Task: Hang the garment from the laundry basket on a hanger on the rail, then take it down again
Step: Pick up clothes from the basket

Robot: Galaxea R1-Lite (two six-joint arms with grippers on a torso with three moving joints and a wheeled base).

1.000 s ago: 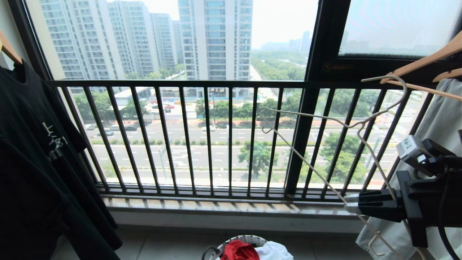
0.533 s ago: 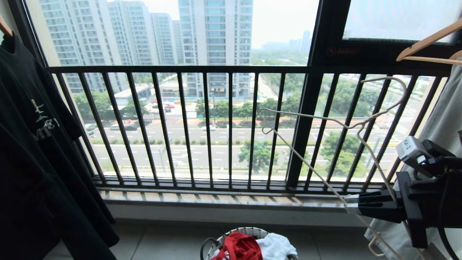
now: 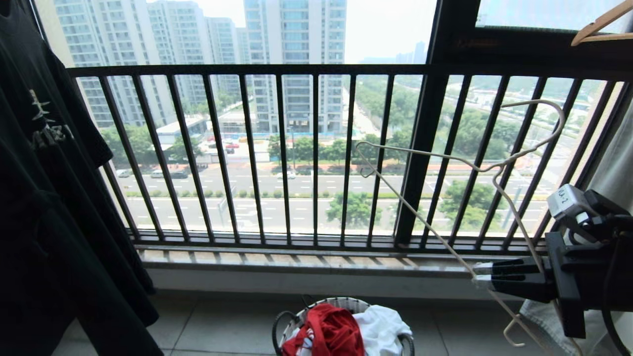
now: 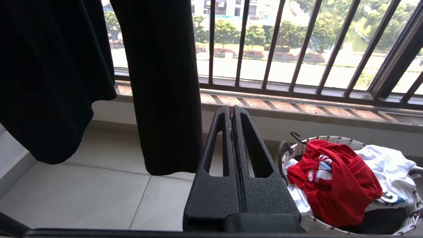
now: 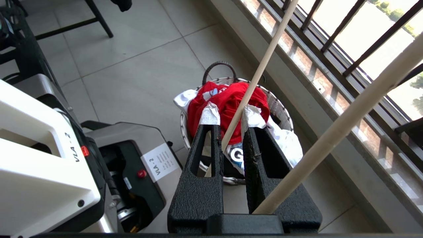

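Note:
The red garment (image 3: 329, 331) lies crumpled on top in the laundry basket (image 3: 336, 300) on the floor below the window. My right gripper (image 3: 477, 277) is at the right, shut on the lower bar of the white wire hanger (image 3: 474, 168), which stands tilted in the air in front of the window bars. In the right wrist view the hanger (image 5: 261, 69) crosses between the taped fingers of the right gripper (image 5: 231, 116), above the garment (image 5: 228, 99). My left gripper (image 4: 231, 109) is shut and empty, low, beside the basket (image 4: 330, 138) and the garment (image 4: 333, 185). The rail is out of view.
A black shirt (image 3: 44, 198) hangs at the left. The dark barred window railing (image 3: 316, 158) and a sill span the back. A wooden hanger (image 3: 601, 24) and a pale cloth (image 3: 613, 163) hang at the right. A white garment (image 3: 381, 324) shares the basket. My base (image 5: 49, 158) stands close behind.
The whole view has tipped downward: the railing and hanging clothes slid up the picture and more of the basket shows. The right gripper still holds the hanger in the same pose.

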